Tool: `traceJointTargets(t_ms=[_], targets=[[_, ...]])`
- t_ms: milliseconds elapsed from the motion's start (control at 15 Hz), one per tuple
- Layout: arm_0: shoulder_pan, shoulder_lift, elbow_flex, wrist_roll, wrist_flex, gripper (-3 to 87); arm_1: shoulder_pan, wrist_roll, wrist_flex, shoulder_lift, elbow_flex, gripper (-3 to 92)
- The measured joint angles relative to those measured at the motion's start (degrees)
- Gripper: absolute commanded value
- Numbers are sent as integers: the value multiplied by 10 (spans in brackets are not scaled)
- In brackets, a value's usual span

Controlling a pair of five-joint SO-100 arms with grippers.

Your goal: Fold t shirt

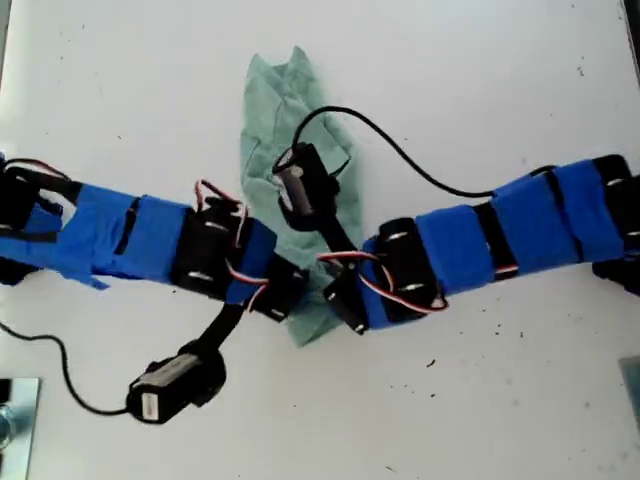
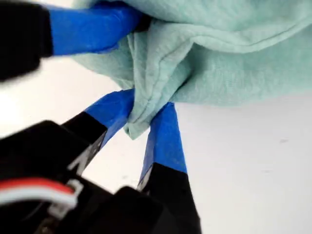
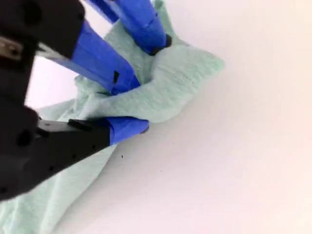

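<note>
The t shirt (image 1: 285, 105) is bunched into a narrow pale green strip running up the middle of the white table (image 1: 500, 90) in the exterior view. Both grippers meet at its near end. My first gripper (image 2: 146, 109), on the arm from the exterior view's left (image 1: 288, 298), is shut on a hanging corner of the t shirt (image 2: 234, 58). My second gripper (image 3: 134, 105), on the arm from the exterior view's right (image 1: 338, 300), is shut on a fold of the t shirt (image 3: 183, 78) right beside it. The arms hide the cloth's lower middle.
A black cable (image 1: 420, 170) loops over the table from the second arm's camera (image 1: 300, 185). The first arm's camera (image 1: 170, 385) hangs over bare table. A metal piece (image 1: 15, 420) sits at the exterior view's bottom left corner.
</note>
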Motion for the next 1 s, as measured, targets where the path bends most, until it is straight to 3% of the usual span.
traceJointTargets(t_ms=[267, 600, 867, 933, 1000], targets=[[76, 34, 0, -34, -15, -2, -67, -4, -37, 49, 1, -4], [66, 41, 6, -37, -23, -2, -33, -44, -49, 58, 4, -4], [-88, 122, 65, -24, 11, -1, 142, -181, -122, 70, 24, 2], [-144, 137, 82, -9, 18, 60, 192, -215, -172, 67, 31, 73], [-200, 158, 108, -5, 21, 169, 238, -242, -229, 55, 32, 235]])
